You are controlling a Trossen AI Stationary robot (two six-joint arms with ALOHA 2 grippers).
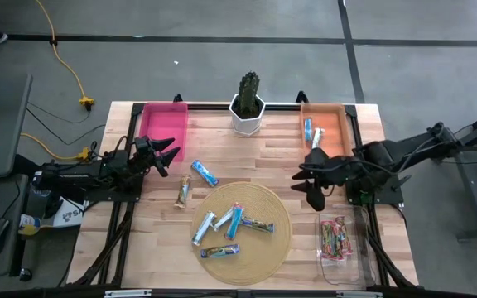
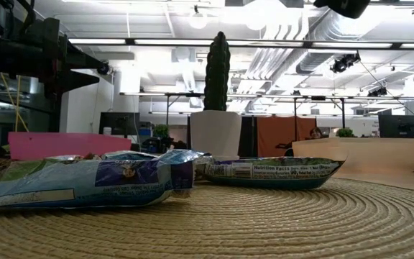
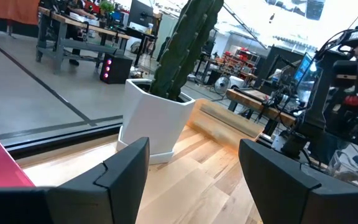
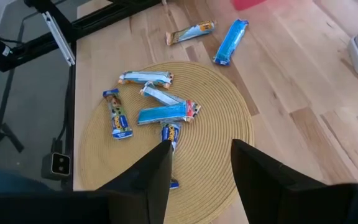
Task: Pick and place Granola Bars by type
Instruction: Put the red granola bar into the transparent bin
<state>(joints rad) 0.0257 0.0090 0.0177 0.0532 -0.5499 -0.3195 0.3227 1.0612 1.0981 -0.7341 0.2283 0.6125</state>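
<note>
Several granola bars (image 1: pixel 230 223) lie on a round woven mat (image 1: pixel 276 248) at the table's near middle; they also show in the right wrist view (image 4: pixel 163 113) and close up in the low view (image 2: pixel 85 180). A blue bar (image 1: pixel 204 172) and a tan bar (image 1: pixel 183 192) lie on the wood left of the mat. One blue bar (image 1: pixel 309 131) lies in the orange bin (image 1: pixel 331 117). Pink-red bars (image 1: pixel 335 236) lie in a clear bin (image 1: pixel 356 248). My left gripper (image 1: pixel 171 157) (image 3: pixel 194 149) is open and empty by the pink bin (image 1: pixel 164 124). My right gripper (image 1: pixel 306 184) (image 4: pixel 201 149) is open and empty above the mat's right edge.
A cactus in a white pot (image 1: pixel 248 108) stands at the far middle between the pink and orange bins. Bare wood lies between the mat and the far bins. The table's near edge runs just in front of the mat.
</note>
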